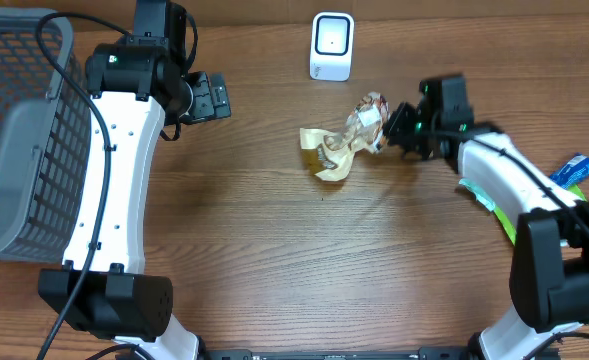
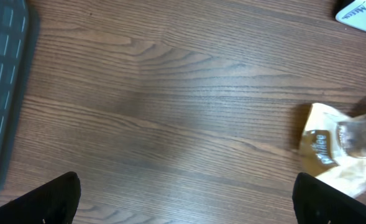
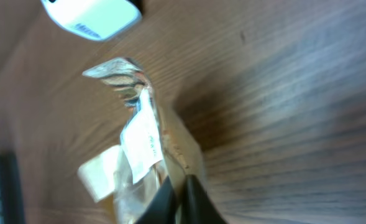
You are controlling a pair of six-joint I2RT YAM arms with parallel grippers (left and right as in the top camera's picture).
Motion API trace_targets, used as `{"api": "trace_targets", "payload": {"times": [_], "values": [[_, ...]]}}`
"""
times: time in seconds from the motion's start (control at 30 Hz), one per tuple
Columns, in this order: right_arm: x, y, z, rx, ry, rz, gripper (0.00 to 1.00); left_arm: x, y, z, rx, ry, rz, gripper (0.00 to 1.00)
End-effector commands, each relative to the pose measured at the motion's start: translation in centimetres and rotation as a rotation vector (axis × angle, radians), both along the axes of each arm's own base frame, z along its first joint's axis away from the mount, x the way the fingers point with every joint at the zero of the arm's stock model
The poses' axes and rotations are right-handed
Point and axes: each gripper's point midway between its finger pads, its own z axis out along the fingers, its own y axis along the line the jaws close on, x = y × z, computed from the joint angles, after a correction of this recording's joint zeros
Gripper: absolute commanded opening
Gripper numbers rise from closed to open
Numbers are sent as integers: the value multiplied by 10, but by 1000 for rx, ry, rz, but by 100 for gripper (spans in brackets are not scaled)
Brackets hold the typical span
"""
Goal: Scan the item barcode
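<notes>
Snack packet pinched mid-table by my right gripper.
Close in, its fingers clamp the packet's crumpled right end; the white label is too blurred for me to read. Further off, my left gripper hangs spread wide. Beyond sits the scanner, cropped in both wrist views.

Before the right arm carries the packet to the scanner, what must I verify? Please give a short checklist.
1. Grip: the right gripper is shut on the packet, pinching its edge: ok.
2. Barcode side known: cannot tell; the white label is blurred.
3. Way to the scanner: nothing lies between it and the packet: ok.
4. Other arm clear: the left gripper is open and apart from the packet: ok.
5. Firmness of the hold on the thin wrapper: cannot tell.
</notes>
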Motion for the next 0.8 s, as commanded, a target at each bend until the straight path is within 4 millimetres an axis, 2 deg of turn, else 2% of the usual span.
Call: {"api": "trace_targets", "payload": {"times": [0.0,0.03,0.1,0.27,0.37,0.43,0.5,0.67,0.77], "values": [[10,-1,43,-48,-86,62,51,1,0,9,1,-28,3,100],[8,0,43,-16,-57,38,57,1,0,9,1,-28,2,100],[2,1,39,34,8,-28,61,1,0,9,1,-28,3,100],[-7,-1,32,37,64,-47,63,1,0,9,1,-28,3,100],[-13,-2,23,49,116,-86,73,1,0,9,1,-28,3,100],[-13,-2,9,48,144,-88,80,1,0,9,1,-28,3,100],[-11,7,-6,75,165,-39,84,1,0,9,1,-28,3,100],[-12,31,-47,174,239,64,85,1,0,9,1,-28,3,100],[-13,41,-65,221,254,123,85,1,0,9,1,-28,3,100]]}}
